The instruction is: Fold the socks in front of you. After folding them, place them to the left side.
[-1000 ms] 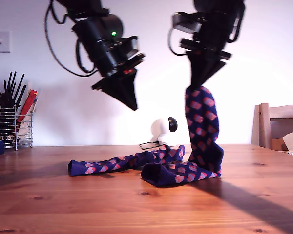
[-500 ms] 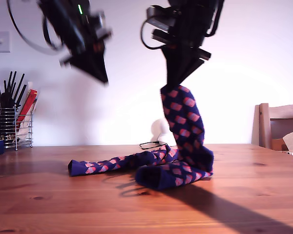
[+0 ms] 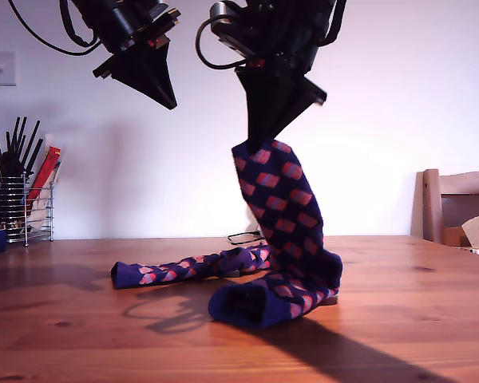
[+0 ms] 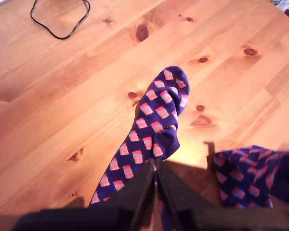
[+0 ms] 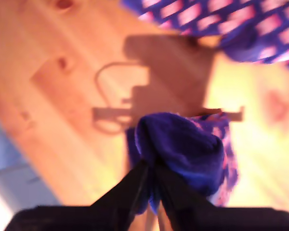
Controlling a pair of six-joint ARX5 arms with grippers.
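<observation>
One sock [image 3: 283,231] hangs from my second gripper [image 3: 259,145], which is shut on its upper end; its lower end curls on the wooden table [image 3: 80,335]. In the second wrist view that sock [image 5: 183,149] bunches right below the shut gripper [image 5: 151,174]. The other sock [image 3: 188,267] lies flat on the table toward the exterior view's left. My first gripper [image 3: 169,102] is high above it, shut and empty. The first wrist view looks down past the shut gripper [image 4: 155,179] at the flat sock [image 4: 151,130], with the hanging sock [image 4: 250,175] beside it.
A wire holder of black utensils [image 3: 16,199] stands at the exterior view's far left. A thin black cable [image 3: 243,237] [image 4: 58,21] lies behind the socks. A wooden chair [image 3: 459,203] stands at the exterior view's right edge.
My second gripper has carried the hanging sock toward the exterior view's left, dragging its lower end along the table. My first gripper has risen and swung toward the exterior view's left.
</observation>
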